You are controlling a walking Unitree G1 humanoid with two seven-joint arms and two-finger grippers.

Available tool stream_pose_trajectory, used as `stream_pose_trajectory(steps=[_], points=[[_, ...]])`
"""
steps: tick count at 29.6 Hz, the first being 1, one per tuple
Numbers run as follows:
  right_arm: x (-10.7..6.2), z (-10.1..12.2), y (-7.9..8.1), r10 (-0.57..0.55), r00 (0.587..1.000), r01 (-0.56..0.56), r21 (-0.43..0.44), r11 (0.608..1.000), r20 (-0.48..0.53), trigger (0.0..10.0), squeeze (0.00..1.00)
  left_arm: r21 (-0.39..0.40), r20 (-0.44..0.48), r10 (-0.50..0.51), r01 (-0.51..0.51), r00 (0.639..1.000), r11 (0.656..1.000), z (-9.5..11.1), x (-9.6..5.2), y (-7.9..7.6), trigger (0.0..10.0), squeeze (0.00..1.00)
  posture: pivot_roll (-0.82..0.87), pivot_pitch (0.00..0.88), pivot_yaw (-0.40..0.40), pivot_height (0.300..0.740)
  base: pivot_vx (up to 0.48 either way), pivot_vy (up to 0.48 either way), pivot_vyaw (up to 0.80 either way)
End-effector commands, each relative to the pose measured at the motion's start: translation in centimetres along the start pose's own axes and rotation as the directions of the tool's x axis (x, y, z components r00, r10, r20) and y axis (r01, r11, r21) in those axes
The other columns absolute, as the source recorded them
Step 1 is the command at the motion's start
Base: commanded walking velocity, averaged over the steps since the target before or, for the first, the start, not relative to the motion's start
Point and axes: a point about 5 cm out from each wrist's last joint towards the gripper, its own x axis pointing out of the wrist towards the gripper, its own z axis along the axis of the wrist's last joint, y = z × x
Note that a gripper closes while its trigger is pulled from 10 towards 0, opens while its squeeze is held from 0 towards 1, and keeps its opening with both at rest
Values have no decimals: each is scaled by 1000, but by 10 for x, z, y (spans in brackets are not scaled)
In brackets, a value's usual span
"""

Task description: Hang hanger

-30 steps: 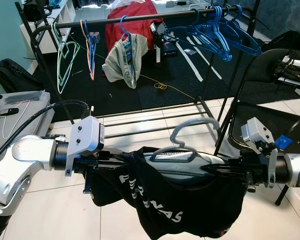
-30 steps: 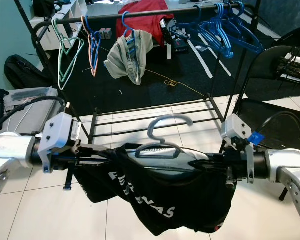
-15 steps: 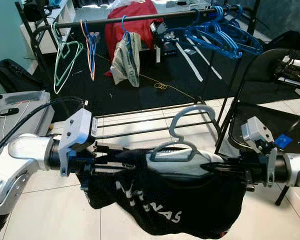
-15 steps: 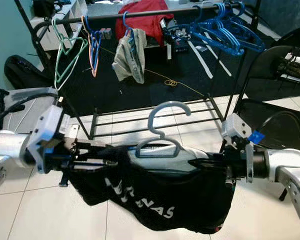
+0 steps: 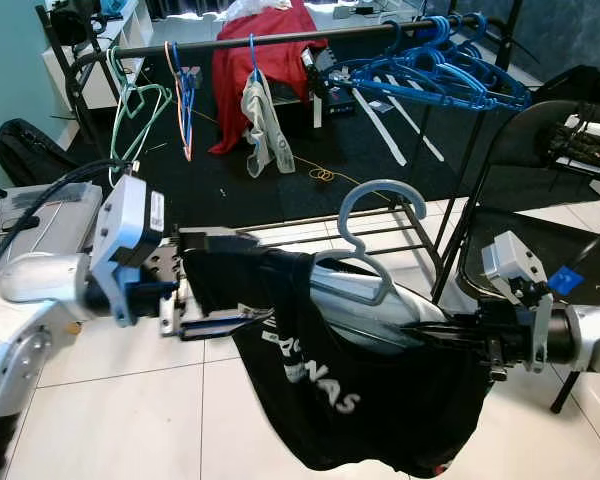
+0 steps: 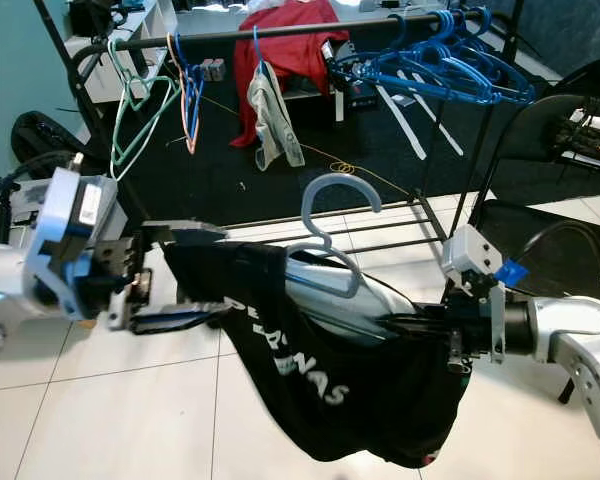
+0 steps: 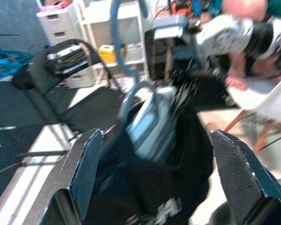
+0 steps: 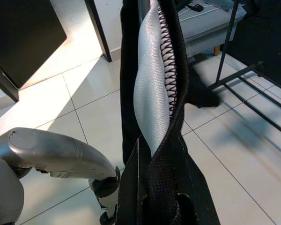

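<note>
Both forearms were smooth, rounded silver metal shells. The left silver arm (image 5: 25, 300) carried a pale grey, box-shaped wrist housing (image 5: 128, 240) with blue edge trim, a white label and small dark screw heads, and a thick black cable (image 5: 55, 185) looped into it from behind. The left gripper (image 5: 215, 285) had long black fingers (image 7: 86, 161), flat and wedge-shaped. The right silver arm (image 5: 590, 335) bore a similar grey wrist housing (image 5: 510, 262) with a bright blue tab (image 5: 562, 281) beside it, ahead of a black wrist collar.
</note>
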Motion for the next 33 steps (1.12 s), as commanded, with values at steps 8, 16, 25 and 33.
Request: stream_pose_trajectory(steps=[8, 16, 25, 33], points=[[5, 2, 3, 26, 1000, -26, -13, 1000, 7, 0, 0, -145, 56, -26, 34, 998, 989, -15, 29, -18, 10000, 0, -95, 118, 73, 740, 0, 0, 0], [8, 3, 5, 39, 999, -39, -14, 999, 9, 0, 0, -151, 72, 46, -35, 996, 988, -15, 37, -10, 10000, 0, -94, 117, 74, 740, 0, 0, 0], [15, 5, 10, 73, 997, -72, -16, 997, 24, 0, 0, -159, 108, 249, -230, 963, 960, -11, 40, 15, 10000, 0, -94, 118, 74, 740, 0, 0, 0], [18, 6, 11, 86, 996, -85, -18, 996, 27, 0, 0, -180, 219, 78, -39, 972, 983, 2, 45, -8, 10000, 0, -92, 118, 75, 740, 0, 0, 0]])
